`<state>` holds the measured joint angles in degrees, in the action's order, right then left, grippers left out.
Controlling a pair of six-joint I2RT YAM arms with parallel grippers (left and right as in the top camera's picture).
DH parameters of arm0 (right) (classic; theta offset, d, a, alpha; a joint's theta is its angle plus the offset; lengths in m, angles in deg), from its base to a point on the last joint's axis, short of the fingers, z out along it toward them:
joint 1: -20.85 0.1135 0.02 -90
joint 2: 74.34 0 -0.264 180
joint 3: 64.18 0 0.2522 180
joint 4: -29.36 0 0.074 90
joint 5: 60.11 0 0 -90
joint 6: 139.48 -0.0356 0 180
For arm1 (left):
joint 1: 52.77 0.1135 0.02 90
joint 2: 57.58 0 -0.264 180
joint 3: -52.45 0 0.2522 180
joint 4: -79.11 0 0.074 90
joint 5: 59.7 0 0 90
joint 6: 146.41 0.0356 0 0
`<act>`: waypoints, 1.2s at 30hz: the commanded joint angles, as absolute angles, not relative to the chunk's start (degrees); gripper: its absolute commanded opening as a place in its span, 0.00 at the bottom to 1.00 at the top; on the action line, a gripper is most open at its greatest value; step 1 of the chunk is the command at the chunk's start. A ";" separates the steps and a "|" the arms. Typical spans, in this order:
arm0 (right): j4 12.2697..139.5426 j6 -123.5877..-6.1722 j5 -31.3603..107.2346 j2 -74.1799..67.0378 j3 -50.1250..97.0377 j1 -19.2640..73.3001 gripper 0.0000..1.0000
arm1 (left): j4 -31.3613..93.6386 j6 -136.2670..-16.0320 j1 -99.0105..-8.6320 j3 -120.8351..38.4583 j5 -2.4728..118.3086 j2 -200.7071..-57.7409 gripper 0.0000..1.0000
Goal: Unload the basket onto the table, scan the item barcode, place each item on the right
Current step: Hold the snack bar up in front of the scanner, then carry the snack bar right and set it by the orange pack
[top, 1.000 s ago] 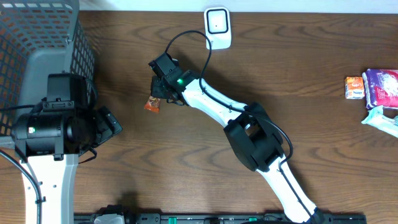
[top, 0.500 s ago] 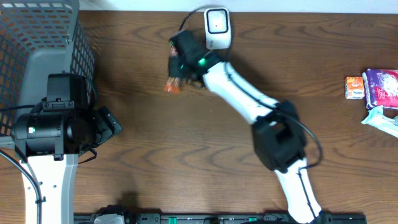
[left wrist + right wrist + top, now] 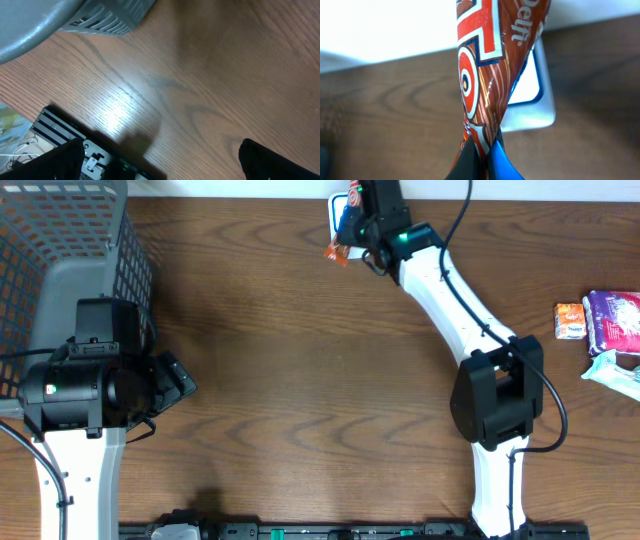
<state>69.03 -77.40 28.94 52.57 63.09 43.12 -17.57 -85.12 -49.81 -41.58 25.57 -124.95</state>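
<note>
the right gripper, fingers pressed together, pinches the lower end of a red-and-brown foil snack wrapper, holding it upright directly in front of the white rectangular barcode scanner at the far edge of the brown wooden table. seen from overhead, the wrapper sits over the scanner, which the arm largely covers. well to the scanner's left and nearer the robot's base, the left gripper hangs with fingers spread wide, holding nothing, beside a grey mesh plastic basket. far to the scanner's right lie small coloured packets.
</note>
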 commanded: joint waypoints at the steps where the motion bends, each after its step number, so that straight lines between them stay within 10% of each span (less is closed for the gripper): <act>1: 65.73 -71.33 29.18 55.34 63.20 41.91 0.01 | -17.77 -85.67 -49.50 -41.60 24.70 -124.93 0.98; 23: 64.22 -69.49 34.56 56.66 63.20 37.28 0.01 | -17.77 -85.67 -49.50 -41.60 24.70 -124.93 0.98; 36: 81.99 -72.79 13.01 45.64 63.20 21.96 0.01 | -17.77 -85.65 -49.50 -41.60 24.70 -124.93 0.98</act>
